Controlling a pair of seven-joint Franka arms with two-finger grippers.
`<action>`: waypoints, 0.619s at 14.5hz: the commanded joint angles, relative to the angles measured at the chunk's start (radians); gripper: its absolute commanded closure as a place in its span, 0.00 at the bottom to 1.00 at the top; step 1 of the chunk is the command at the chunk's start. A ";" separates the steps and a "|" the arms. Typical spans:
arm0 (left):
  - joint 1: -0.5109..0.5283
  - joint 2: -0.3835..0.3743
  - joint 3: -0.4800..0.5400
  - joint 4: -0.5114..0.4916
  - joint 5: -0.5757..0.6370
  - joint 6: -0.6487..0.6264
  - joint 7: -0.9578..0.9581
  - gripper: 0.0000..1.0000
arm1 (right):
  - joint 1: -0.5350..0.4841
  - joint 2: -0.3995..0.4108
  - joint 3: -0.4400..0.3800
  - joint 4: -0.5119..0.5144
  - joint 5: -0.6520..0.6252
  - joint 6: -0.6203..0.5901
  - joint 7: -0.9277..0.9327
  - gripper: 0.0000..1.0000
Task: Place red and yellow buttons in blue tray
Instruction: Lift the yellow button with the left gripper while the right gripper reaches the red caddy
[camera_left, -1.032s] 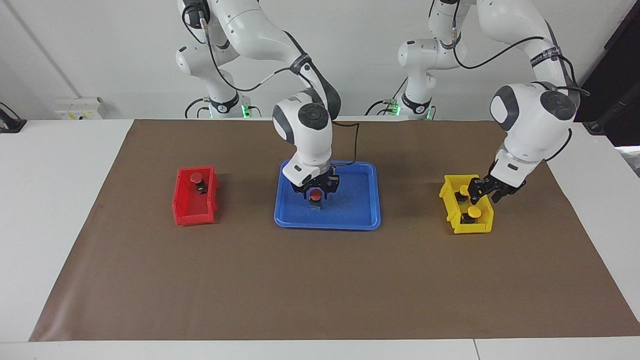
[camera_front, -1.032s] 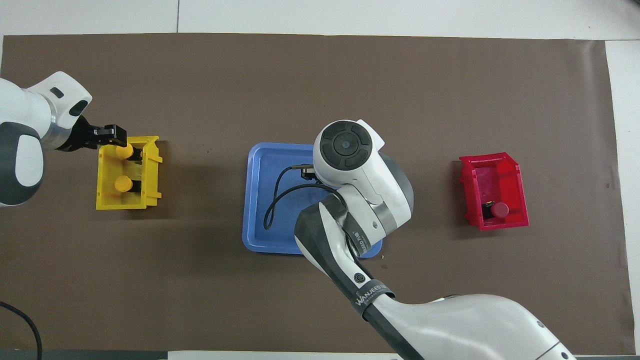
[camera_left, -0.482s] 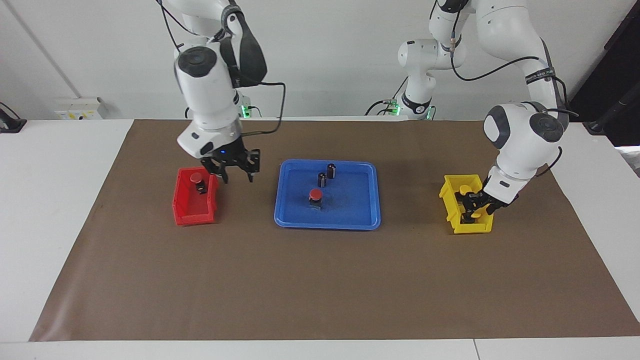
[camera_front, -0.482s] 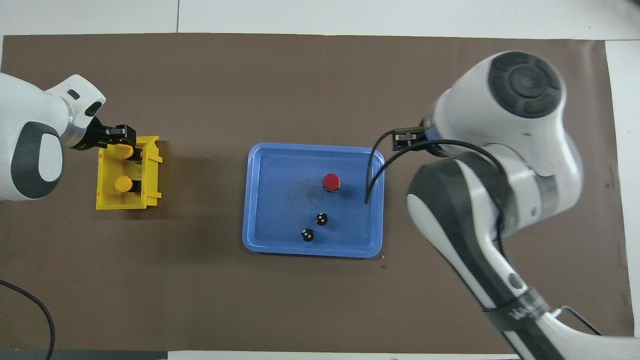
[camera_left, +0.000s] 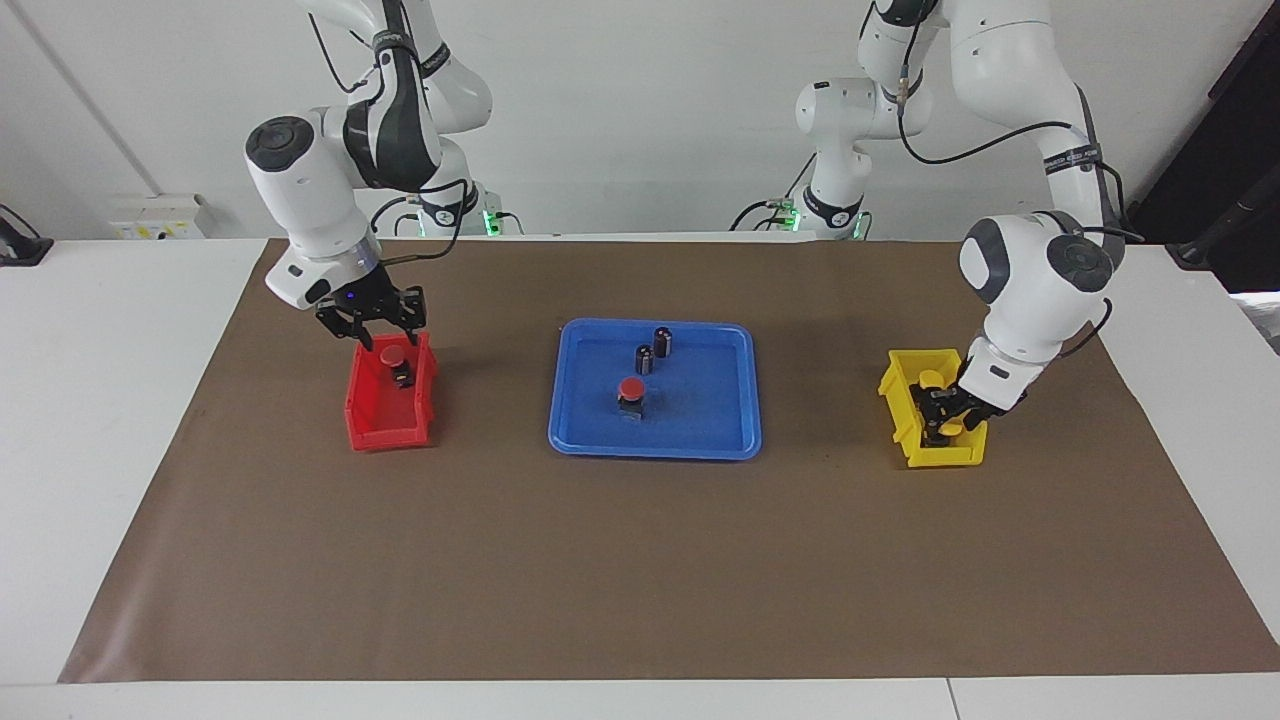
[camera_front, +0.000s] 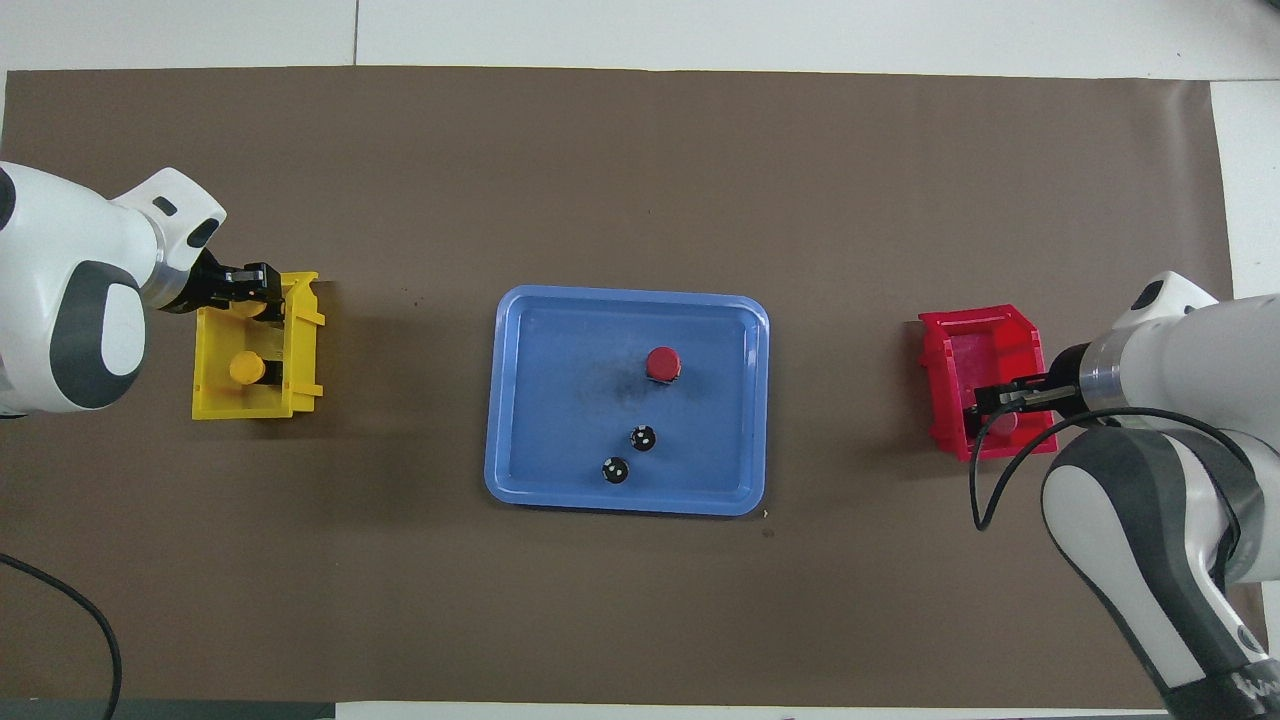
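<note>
The blue tray (camera_left: 715, 425) (camera_front: 545, 340) lies mid-table and holds one red button (camera_left: 630, 388) (camera_front: 662, 362). A second red button (camera_left: 393, 355) sits in the red bin (camera_left: 385, 425) (camera_front: 990, 330). My right gripper (camera_left: 375, 335) (camera_front: 992, 400) hangs open and empty just over that bin's end nearer the robots. My left gripper (camera_left: 946, 420) (camera_front: 265, 292) is down inside the yellow bin (camera_left: 945, 455) (camera_front: 255, 405), right at the yellow button farther from the robots, which it mostly hides. The other yellow button (camera_left: 930, 378) (camera_front: 245, 368) stands free in the same bin.
Two dark capless cylinders (camera_left: 663, 340) (camera_front: 643, 437) stand in the blue tray, nearer to the robots than the red button. A brown mat (camera_left: 640, 570) covers most of the white table. The red bin is toward the right arm's end, the yellow bin toward the left arm's.
The right gripper left a red button in the blue tray and swung over to the red bin. The left gripper sank into the yellow bin around the farther yellow button.
</note>
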 joint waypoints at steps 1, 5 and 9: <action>-0.007 -0.014 0.007 0.015 0.009 -0.005 -0.037 0.99 | -0.033 -0.024 0.015 -0.055 -0.003 0.060 -0.027 0.34; -0.013 -0.046 0.004 0.222 0.023 -0.299 -0.042 0.99 | -0.032 0.012 0.015 -0.084 -0.003 0.131 -0.015 0.34; -0.198 -0.054 0.001 0.246 0.038 -0.258 -0.305 0.99 | -0.033 0.029 0.015 -0.092 -0.003 0.166 -0.017 0.35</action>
